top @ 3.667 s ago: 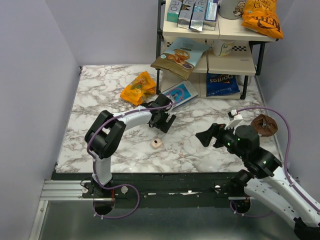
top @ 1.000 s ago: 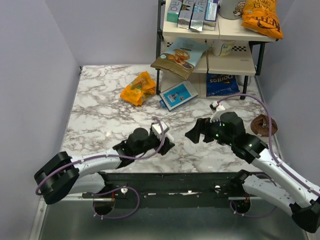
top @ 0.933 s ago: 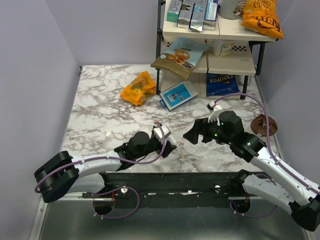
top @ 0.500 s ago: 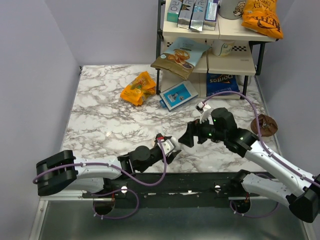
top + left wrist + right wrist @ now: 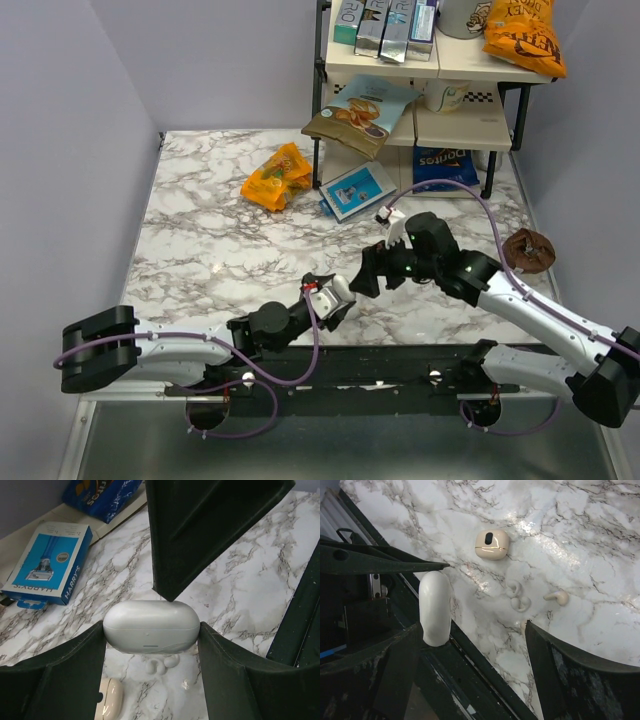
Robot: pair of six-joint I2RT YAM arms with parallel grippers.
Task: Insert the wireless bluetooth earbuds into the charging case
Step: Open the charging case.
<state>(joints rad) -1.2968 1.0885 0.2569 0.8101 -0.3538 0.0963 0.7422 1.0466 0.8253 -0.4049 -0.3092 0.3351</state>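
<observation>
My left gripper is shut on the pale oval charging case, pinching its two ends and holding it above the marble near the table's front edge. The case's lid is closed, with a seam showing. My right gripper is open beside the case. One of its fingers has its tip at the top of the case. Two white earbuds lie on the marble below, with a cream earbud beside them.
A small cream-beige rounded item with a black oval mark lies on the marble. Farther back are an orange snack bag, a blue razor box and a shelf rack with bags. A brown disc sits at the right.
The left gripper has carried the case a little right and toward the front edge. The right gripper has swung left and down to the case, and its jaws have narrowed slightly.
</observation>
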